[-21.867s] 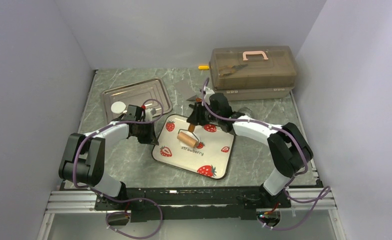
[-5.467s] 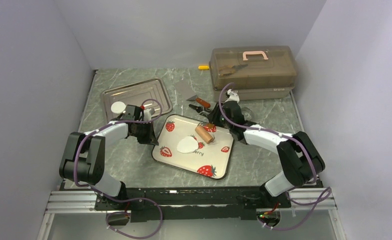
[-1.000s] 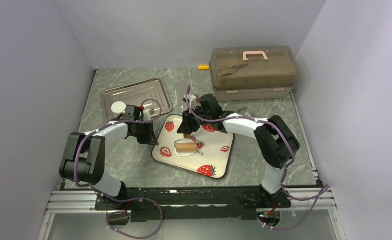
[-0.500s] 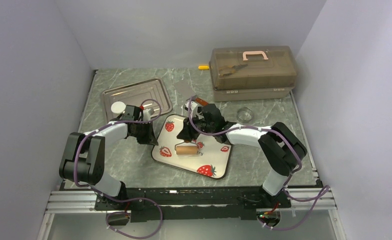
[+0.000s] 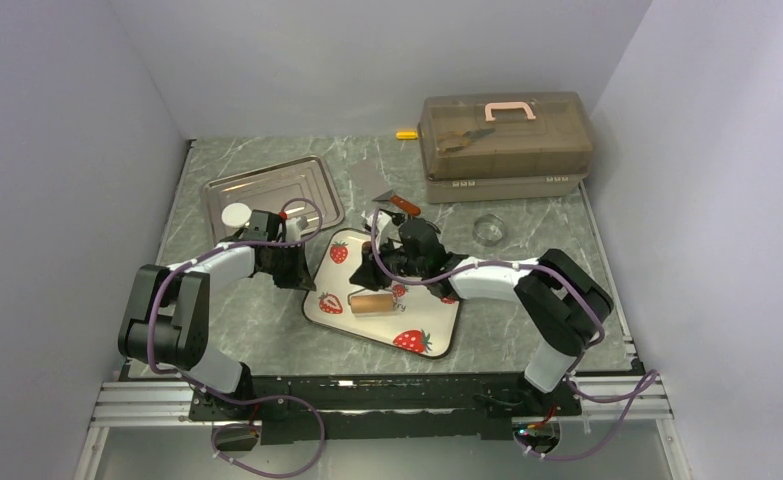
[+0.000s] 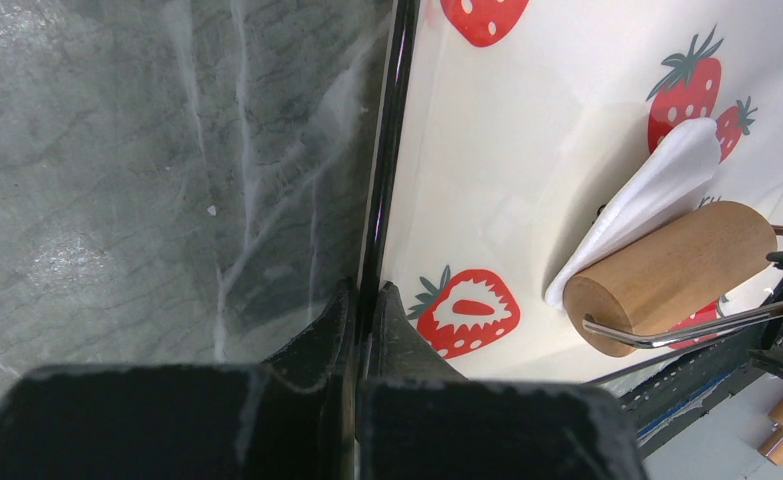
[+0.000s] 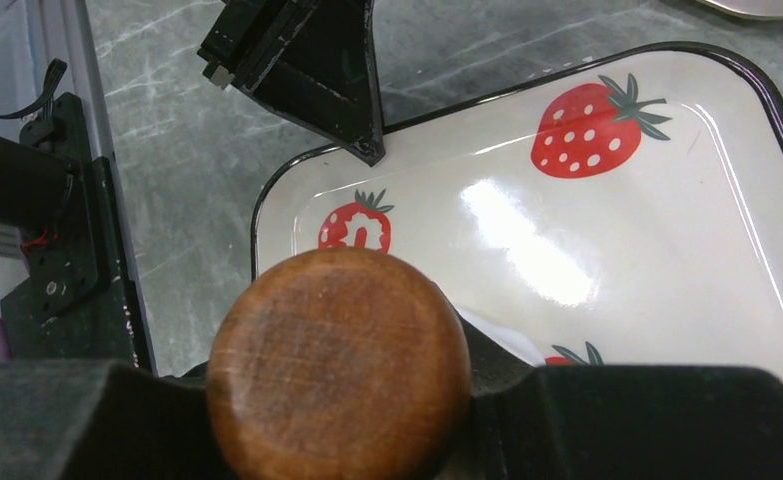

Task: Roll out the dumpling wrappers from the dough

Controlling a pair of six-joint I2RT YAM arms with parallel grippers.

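The dough (image 6: 657, 185) is a thin white patch on the strawberry plate (image 6: 527, 120), lying partly under the wooden roller (image 6: 672, 275). My right gripper (image 7: 339, 400) is shut on the roller's brown handle (image 7: 339, 365), and the roller (image 5: 372, 303) lies across the plate's left half. A sliver of dough (image 7: 497, 335) shows past the handle. My left gripper (image 6: 367, 300) is shut on the plate's black left rim (image 5: 312, 285). One round white dumpling wrapper (image 5: 236, 214) lies in the metal tray (image 5: 277, 190).
A brown toolbox (image 5: 505, 145) with a pink handle stands at the back right. A clear glass ring (image 5: 487, 229) lies in front of it. A scraper (image 5: 392, 200) rests behind the plate and a small yellow object (image 5: 406, 134) near the back wall.
My right gripper has drawn the roller toward the near side of the plate, over the dough. The left gripper has stayed on the plate's rim.
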